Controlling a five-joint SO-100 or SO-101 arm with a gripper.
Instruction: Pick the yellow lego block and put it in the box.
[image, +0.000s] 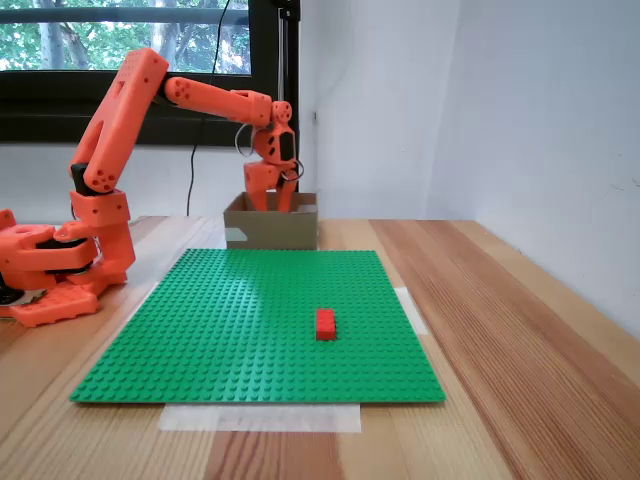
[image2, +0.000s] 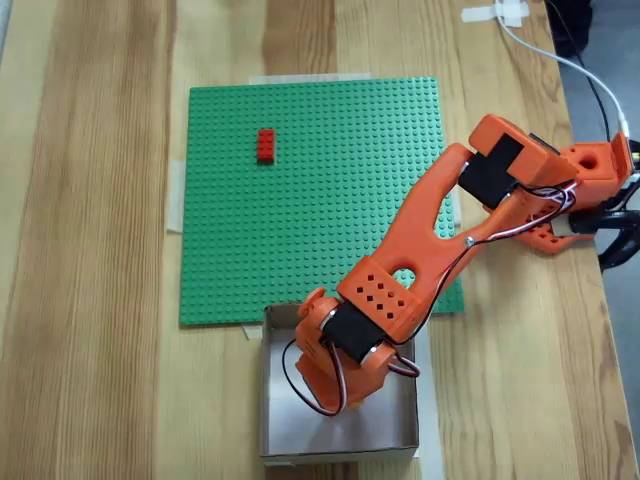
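The yellow lego block is mostly hidden; a bit of it shows under the gripper in the top-down fixed view. The brown cardboard box (image: 285, 232) stands just past the far edge of the green baseplate (image: 250, 320). Seen from above, the box (image2: 285, 440) lies at the bottom, below the baseplate (image2: 320, 180). My orange gripper (image: 272, 203) points down into the box, and the box's front wall hides its fingertips. In the top-down fixed view the wrist (image2: 350, 345) covers the fingers, so whether they hold anything cannot be told.
A red brick (image: 326, 323) sits on the baseplate right of centre, far from the gripper; in the top-down view this brick (image2: 266, 145) lies near the upper left. The arm's base (image: 50, 270) stands left of the plate. A white wall runs along the table's right side.
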